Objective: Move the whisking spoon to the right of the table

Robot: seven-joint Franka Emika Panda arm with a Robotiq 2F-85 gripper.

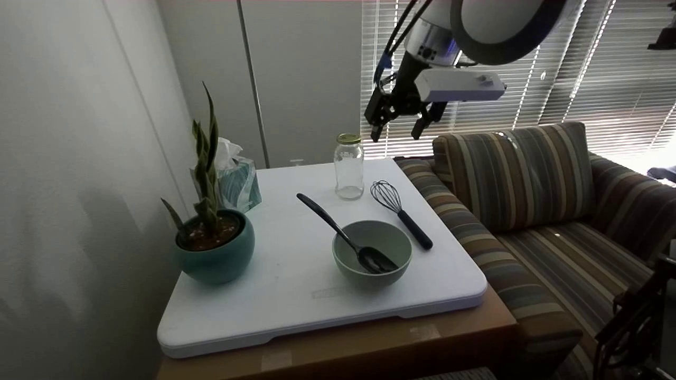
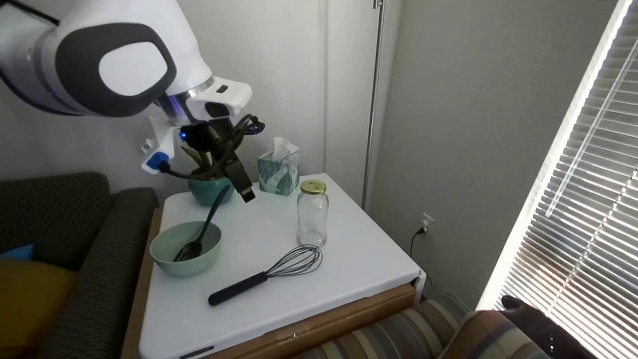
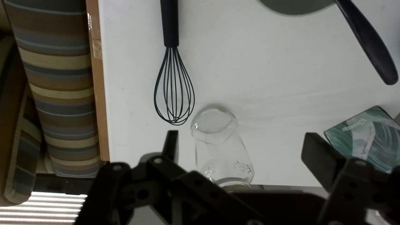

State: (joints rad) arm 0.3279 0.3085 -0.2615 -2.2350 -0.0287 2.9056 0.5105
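The whisking spoon has a black handle and a wire-loop head. It lies flat on the white-topped table, near the edge beside the striped sofa, in both exterior views, whisk (image 1: 413, 228), whisk (image 2: 241, 286), table (image 1: 285, 274), table (image 2: 354, 269). In the wrist view the whisk (image 3: 171, 31) is at the upper left, its handle end cut off by the frame, over the table top (image 3: 265, 62). My gripper (image 1: 396, 134) is open and empty, raised above the table. In the wrist view the gripper's fingers (image 3: 241, 140) are wide apart, with the whisk head beyond the left finger.
A glass jar (image 1: 349, 169) with a gold lid stands near the whisk head. A grey-green bowl (image 1: 343, 264) holds a black spoon (image 1: 327, 219) beside the whisk handle. A potted plant (image 1: 216, 258) and a tissue box (image 1: 240, 184) stand at another side. A striped sofa (image 1: 465, 221) adjoins the table.
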